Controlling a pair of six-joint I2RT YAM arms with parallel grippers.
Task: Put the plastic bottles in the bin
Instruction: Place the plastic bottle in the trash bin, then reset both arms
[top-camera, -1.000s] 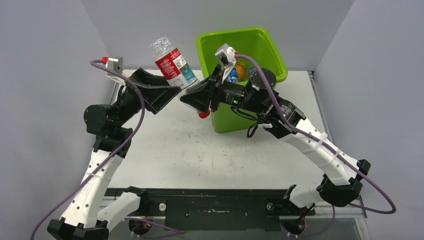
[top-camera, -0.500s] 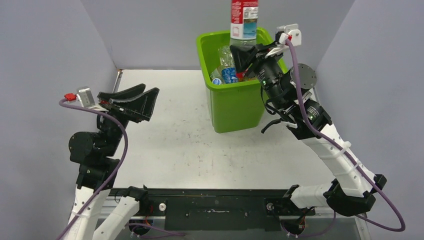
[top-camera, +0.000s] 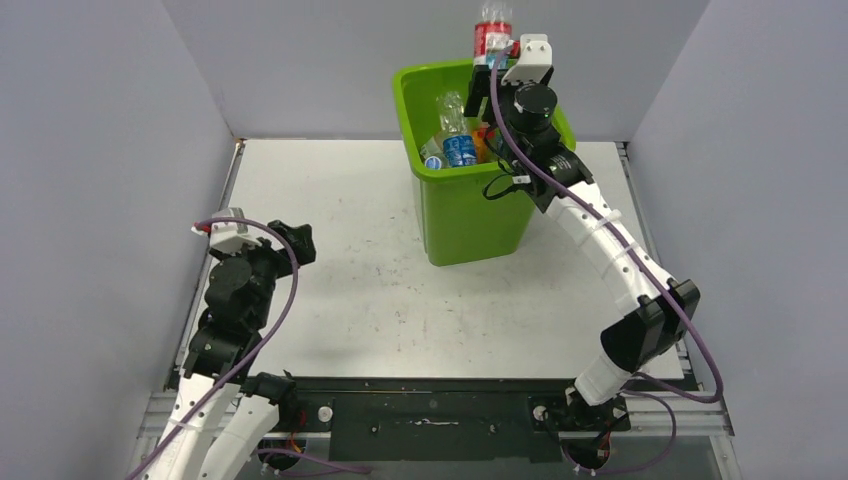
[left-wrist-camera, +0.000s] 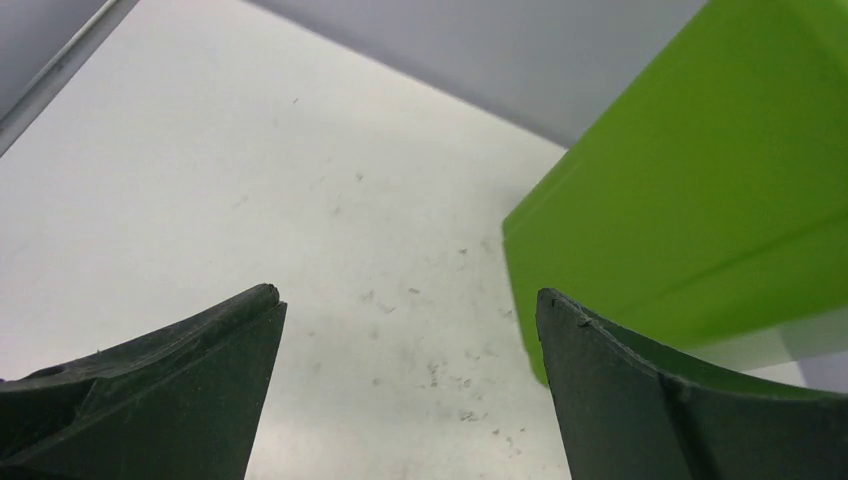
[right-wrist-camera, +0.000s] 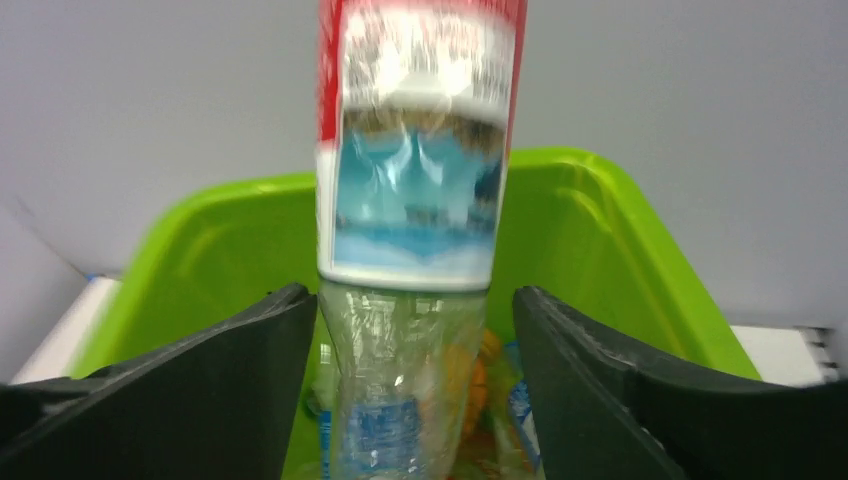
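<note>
Dark right fingers (right-wrist-camera: 200, 380) stand on either side of an upright plastic bottle (right-wrist-camera: 415, 200) with a red and blue label, its clear crumpled part running down between them. The wrist view is blurred, and I cannot tell whether they pinch the bottle or stand just off its sides. Seen from above, it is raised over the far rim of the lime-green bin (top-camera: 470, 215), which stands on the white tabletop (top-camera: 350, 300) near the back wall. Inside the bin lie other bottles (top-camera: 455, 140), among them a clear one with a blue label and something orange beside it. The left fingers (left-wrist-camera: 150, 400) are spread wide and grasp nothing. They are held well above the left side of the tabletop, well apart from the bin, whose green wall shows beyond one finger in the left wrist view.
</note>
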